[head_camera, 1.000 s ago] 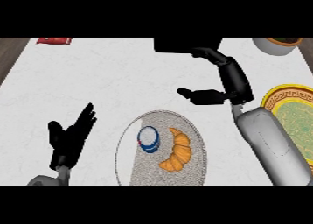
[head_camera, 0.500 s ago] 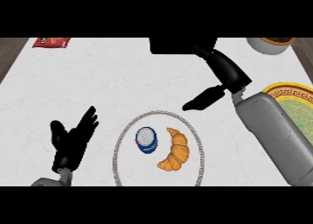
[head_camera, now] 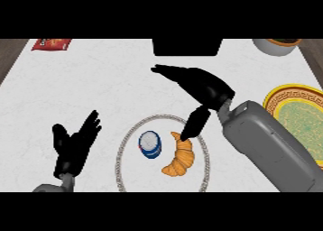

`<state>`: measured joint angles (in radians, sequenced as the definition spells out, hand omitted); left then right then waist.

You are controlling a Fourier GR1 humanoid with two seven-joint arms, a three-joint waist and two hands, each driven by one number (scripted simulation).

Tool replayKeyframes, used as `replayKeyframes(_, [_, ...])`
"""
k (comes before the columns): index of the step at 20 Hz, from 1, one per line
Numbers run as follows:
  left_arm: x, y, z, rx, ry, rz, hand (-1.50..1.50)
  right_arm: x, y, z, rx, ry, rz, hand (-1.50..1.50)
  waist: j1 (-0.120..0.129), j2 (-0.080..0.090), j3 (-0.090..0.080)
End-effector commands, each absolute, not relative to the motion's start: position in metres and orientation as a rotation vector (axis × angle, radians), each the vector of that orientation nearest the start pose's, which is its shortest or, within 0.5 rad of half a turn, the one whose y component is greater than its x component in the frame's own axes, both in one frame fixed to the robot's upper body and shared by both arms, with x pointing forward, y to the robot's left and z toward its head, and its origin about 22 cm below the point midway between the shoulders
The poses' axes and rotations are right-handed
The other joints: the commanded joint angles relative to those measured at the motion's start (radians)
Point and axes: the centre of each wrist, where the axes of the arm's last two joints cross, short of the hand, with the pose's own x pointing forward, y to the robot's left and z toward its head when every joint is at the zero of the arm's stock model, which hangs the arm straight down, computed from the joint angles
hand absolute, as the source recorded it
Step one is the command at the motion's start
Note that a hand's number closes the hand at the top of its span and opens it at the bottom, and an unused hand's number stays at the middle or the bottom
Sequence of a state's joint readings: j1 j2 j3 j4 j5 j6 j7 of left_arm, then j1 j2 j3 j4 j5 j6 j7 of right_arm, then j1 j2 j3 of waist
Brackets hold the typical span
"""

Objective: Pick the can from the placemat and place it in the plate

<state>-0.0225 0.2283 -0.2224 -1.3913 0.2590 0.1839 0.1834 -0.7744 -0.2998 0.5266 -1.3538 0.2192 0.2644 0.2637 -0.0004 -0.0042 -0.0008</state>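
On the pale tabletop (head_camera: 91, 90) the placemat still carries the can (head_camera: 149, 145), upright beside a croissant (head_camera: 179, 158). The right hand (head_camera: 200, 85), fingers spread and holding nothing, hangs above and right of it; the left hand (head_camera: 74, 144) rests open, farther left.

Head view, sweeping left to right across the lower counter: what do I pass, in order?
Left hand, resting open with fingers up → placemat's left rim → can on the placemat → croissant beside it → right forearm → gold-rimmed plate at the right edge.
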Motion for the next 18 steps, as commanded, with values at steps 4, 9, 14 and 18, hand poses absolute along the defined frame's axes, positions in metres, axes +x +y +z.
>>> replayKeyframes(4, [0.231,0.251,-0.041,0.010,-1.192,-0.008,0.00,0.319,-0.073,0.109,-0.219,-1.481,1.398,-1.50,0.004,0.004,0.001])
replayKeyframes(9, [0.240,0.240,-0.032,-0.003,-1.189,-0.014,0.00,0.313,-0.039,0.120,-0.278,-1.407,1.434,-1.50,0.004,0.004,0.001])
replayKeyframes(14, [0.218,0.251,-0.024,-0.003,-1.180,-0.013,0.00,0.291,-0.041,0.103,-0.217,-1.335,1.451,-1.50,0.006,0.002,0.001])
replayKeyframes(18, [0.225,0.233,-0.043,0.012,-1.177,-0.011,0.00,0.295,-0.029,0.082,-0.199,-1.329,1.469,-1.50,0.006,0.004,0.001])
